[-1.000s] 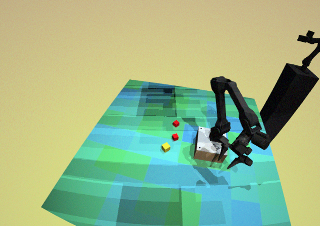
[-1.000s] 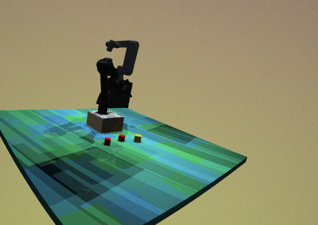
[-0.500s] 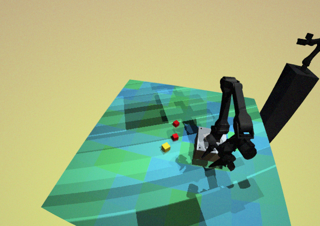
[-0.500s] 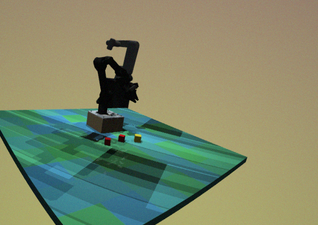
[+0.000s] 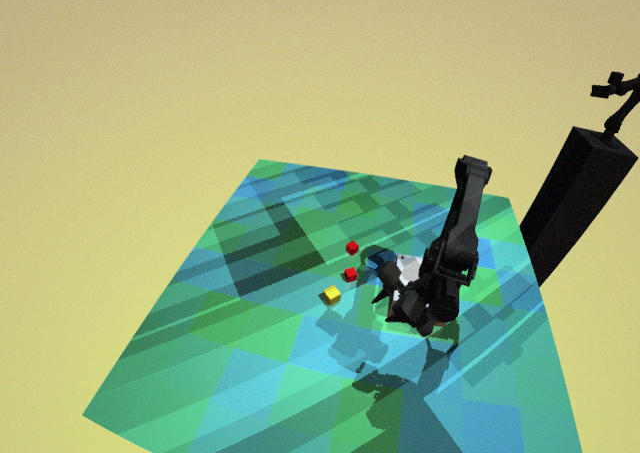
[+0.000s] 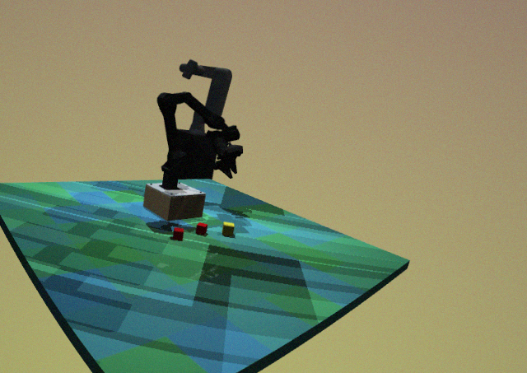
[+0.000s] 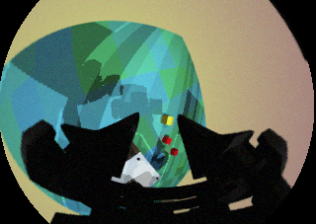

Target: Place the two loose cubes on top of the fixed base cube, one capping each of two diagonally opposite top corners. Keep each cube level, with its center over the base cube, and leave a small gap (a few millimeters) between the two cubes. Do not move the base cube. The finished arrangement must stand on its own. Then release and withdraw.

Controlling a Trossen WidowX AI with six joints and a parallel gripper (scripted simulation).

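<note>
Two small red cubes lie apart on the table: one red cube (image 5: 352, 247) (image 6: 178, 234) (image 7: 174, 152) and another red cube (image 5: 351, 274) (image 6: 202, 228) (image 7: 167, 140) that is closer to the yellow one. The slightly larger yellow cube (image 5: 331, 295) (image 6: 228, 228) (image 7: 168, 120), seemingly the base cube, stands on the table beside them. Nothing rests on its top. My gripper (image 5: 379, 311) (image 6: 233, 174) (image 7: 158, 116) is open and empty, with its fingers partly spread. It hangs high above the table, well away from all three cubes.
The arm stands on a box (image 5: 408, 267) (image 6: 187, 207) (image 7: 140, 171) with a white top and brown sides, near the cubes. A dark pillar (image 5: 568, 195) carrying another arm-like shape stands beyond the table (image 5: 258, 412) (image 6: 148, 352). Dark shadows fall across the tabletop.
</note>
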